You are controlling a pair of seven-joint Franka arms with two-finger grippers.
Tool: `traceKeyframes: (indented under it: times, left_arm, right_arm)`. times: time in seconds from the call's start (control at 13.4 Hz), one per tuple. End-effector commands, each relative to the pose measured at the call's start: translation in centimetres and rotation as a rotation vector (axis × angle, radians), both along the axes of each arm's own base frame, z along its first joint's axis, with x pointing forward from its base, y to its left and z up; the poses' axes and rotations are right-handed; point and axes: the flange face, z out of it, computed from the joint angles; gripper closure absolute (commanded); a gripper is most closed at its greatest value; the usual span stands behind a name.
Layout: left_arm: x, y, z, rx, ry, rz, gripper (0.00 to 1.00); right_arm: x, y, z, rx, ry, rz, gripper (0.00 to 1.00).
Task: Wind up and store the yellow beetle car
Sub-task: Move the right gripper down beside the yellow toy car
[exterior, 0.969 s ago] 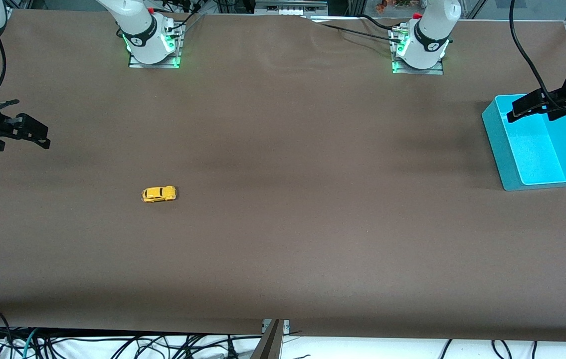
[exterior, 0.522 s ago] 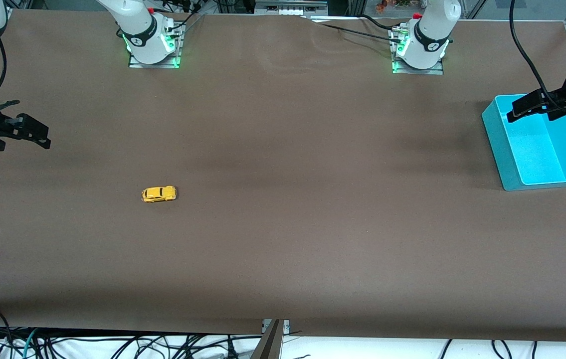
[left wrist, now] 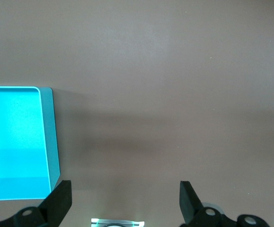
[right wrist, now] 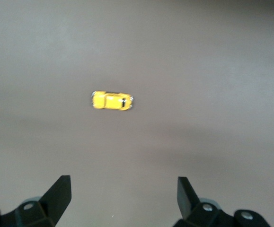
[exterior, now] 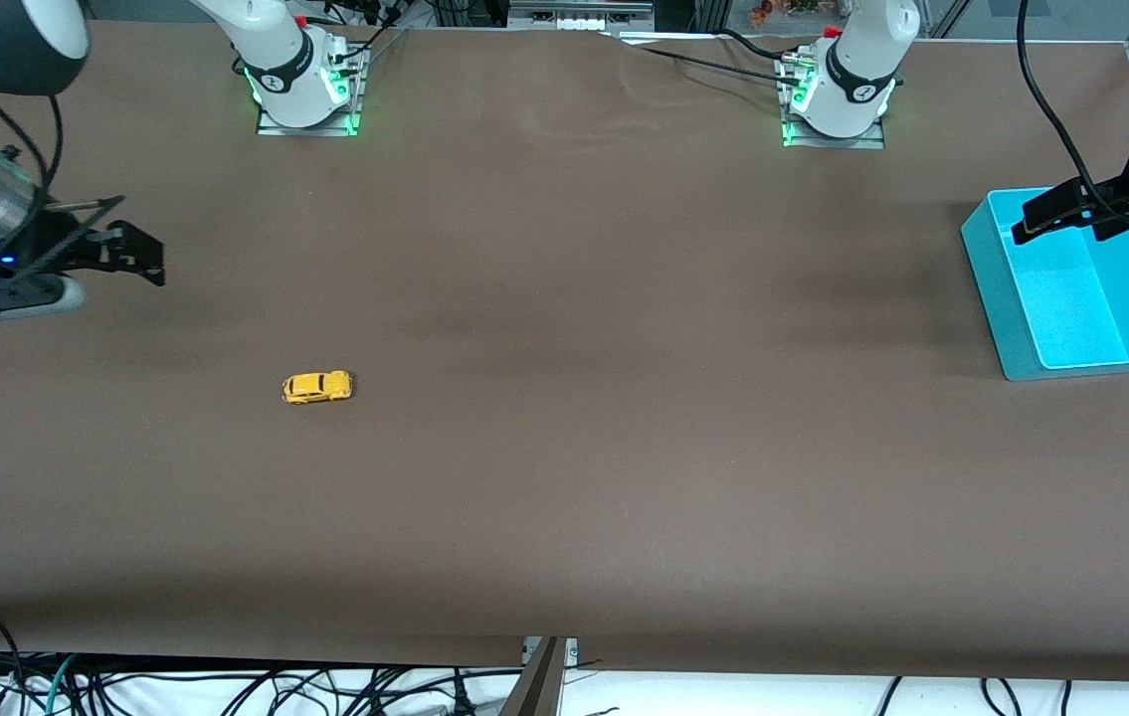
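- I count one yellow beetle car [exterior: 317, 387], one blue bin [exterior: 1002, 298], and two grippers, both mine.
- My right gripper [exterior: 131, 261] is up in the air over the brown table [exterior: 574, 477], at the right arm's end. Its fingers [right wrist: 58, 195] are spread wide apart, with nothing between them.
- The little car sits on its wheels on the table, well apart from my right gripper and nearer to the front camera than the spot under it. My right wrist camera sees it [right wrist: 111, 100] out ahead of the fingers (a bit fuzzy there).
- My left gripper [exterior: 1061, 214] waits over the edge of the blue bin [left wrist: 49, 137]. Its fingers [left wrist: 188, 201] are wide apart too, and hold nothing.
- The bin is well apart from the car.
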Motion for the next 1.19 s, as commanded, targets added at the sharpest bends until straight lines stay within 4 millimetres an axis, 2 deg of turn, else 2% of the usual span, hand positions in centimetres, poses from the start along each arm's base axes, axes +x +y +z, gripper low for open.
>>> traceKeyframes:
  times: [0.0,0.15,0.37,0.67,0.97,1.12]
  left_arm:
    - [-0.2,0.2,0.3,0.000,0.004,-0.008,0.00]
    - [-0.2,0.2,0.3,0.000,0.004,-0.008,0.00]
    - [-0.2,0.3,0.3,0.001,0.004,-0.006,0.00]
    - [-0.2,0.3,0.3,0.011,0.003,-0.006,0.00]
    - [-0.2,0.1,0.3,0.009,0.003,-0.011,0.00]
    - [-0.1,0.1,0.2,0.011,0.003,-0.009,0.00]
  right_arm:
    - [-0.6,3.5,-1.0,-0.011,0.041,0.059,0.01]
    - [-1.2,5.6,-2.1,-0.024,0.097,0.100,0.01]
    - [-0.8,5.1,-4.7,-0.027,0.183,0.183,0.01]
    - [1.5,4.0,-11.0,0.029,0.284,0.521,0.01]
    - [4.0,4.7,-17.5,0.080,0.276,0.833,0.01]
    - [4.9,4.1,-20.6,0.102,0.267,0.957,0.01]
